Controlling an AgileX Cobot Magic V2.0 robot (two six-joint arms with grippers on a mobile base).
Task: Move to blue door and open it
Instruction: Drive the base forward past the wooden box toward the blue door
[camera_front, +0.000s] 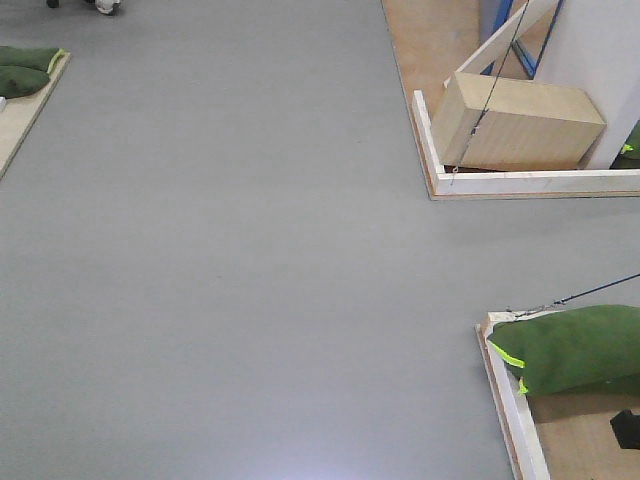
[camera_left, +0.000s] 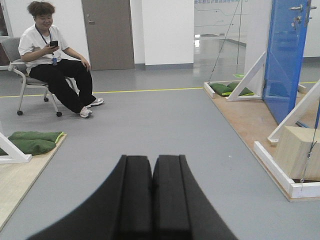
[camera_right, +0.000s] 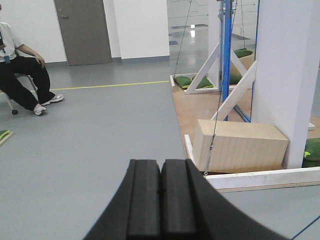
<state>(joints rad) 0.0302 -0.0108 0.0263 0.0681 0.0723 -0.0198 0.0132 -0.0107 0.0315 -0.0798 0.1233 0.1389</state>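
The blue door (camera_left: 284, 55) stands upright at the right of the left wrist view, glossy, with a silver lever handle (camera_left: 297, 8) near its top edge. In the right wrist view the blue door (camera_right: 227, 55) shows nearly edge-on as a thin blue strip. A sliver of the blue door (camera_front: 492, 20) reaches the top of the front view. My left gripper (camera_left: 152, 162) is shut and empty, far from the door over grey floor. My right gripper (camera_right: 161, 166) is shut too, with nothing held.
A wooden box (camera_front: 520, 122) sits inside a white-edged platform (camera_front: 530, 184) ahead right, with white diagonal braces (camera_left: 295, 116) and a thin cable. Green sandbags (camera_front: 570, 348) lie on a nearer platform at right. A seated person (camera_left: 52, 57) is far left. A white pillar (camera_right: 285, 75) stands at right.
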